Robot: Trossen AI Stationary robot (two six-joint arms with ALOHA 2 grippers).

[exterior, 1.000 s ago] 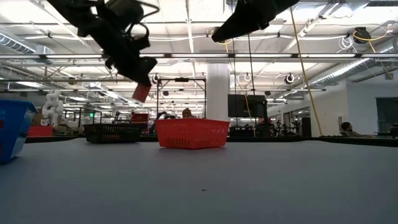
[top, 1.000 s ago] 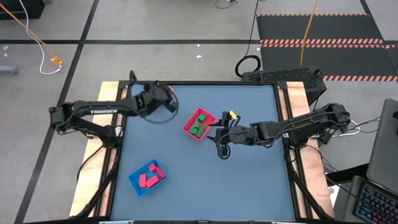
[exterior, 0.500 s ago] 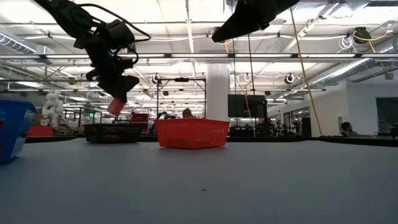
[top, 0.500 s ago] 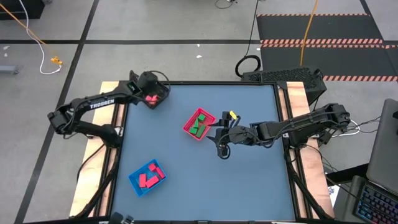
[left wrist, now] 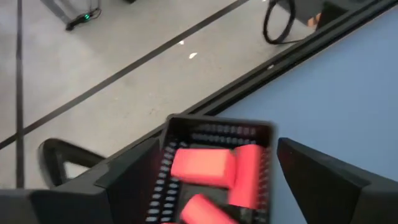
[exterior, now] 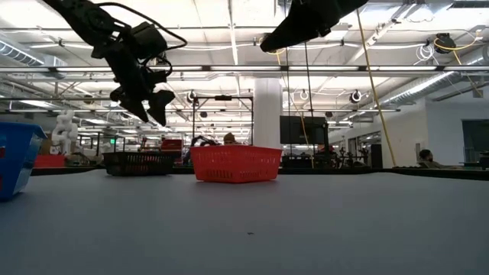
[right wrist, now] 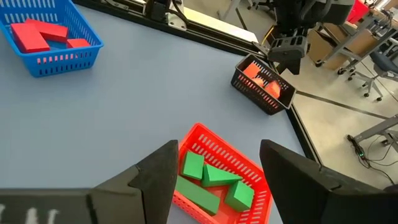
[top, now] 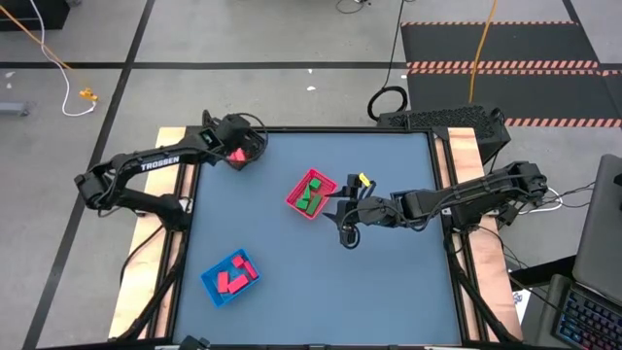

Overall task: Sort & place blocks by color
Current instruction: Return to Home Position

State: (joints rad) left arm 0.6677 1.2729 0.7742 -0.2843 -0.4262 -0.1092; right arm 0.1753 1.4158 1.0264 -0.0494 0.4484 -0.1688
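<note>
At the far-left corner of the desk (top: 389, 282), the left gripper (exterior: 151, 113) hangs open and empty above the black tray (left wrist: 217, 129) holding apparently three red-pink blocks (left wrist: 203, 167); right gripper (top: 337, 205) open mid-desk.

An open-plan robotics laboratory or workshop hall is indicated. In the high view, the work table (top: 389, 292) is seen standing on a grey concrete floor (top: 243, 39) marked with dark lines. A black mat (top: 496, 44) edged in red-and-white stripes, a yellow cable (top: 482, 49) and a laptop (top: 588, 316) are located nearby. In the low view, ceiling strip lights (exterior: 233, 30), a white column (exterior: 267, 114) and further workstations are visible. Wheeled office chairs (right wrist: 380, 65) are shown in the right wrist view.
</note>
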